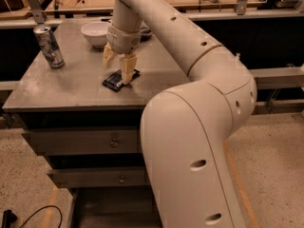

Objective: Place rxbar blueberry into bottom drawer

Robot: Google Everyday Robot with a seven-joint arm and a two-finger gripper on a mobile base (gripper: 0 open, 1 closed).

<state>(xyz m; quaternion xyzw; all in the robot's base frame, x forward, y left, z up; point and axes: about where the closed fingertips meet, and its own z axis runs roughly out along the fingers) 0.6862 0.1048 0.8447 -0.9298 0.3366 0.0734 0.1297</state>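
Note:
The rxbar blueberry [115, 80] is a small flat dark bar lying on the grey cabinet top [71, 87]. My gripper [117, 64] points down right above the bar's far end, open, with one finger [127, 70] at the bar's right end and the other [109, 56] behind it. The bottom drawer [114, 213] stands pulled out at the lowest edge of the view, dark inside, partly hidden by my arm.
A tall drink can [49, 46] stands at the left of the top. A white bowl [96, 33] sits behind the gripper. Two shut grey drawers with knobs [114, 141] are below. A black cable [33, 216] lies on the floor.

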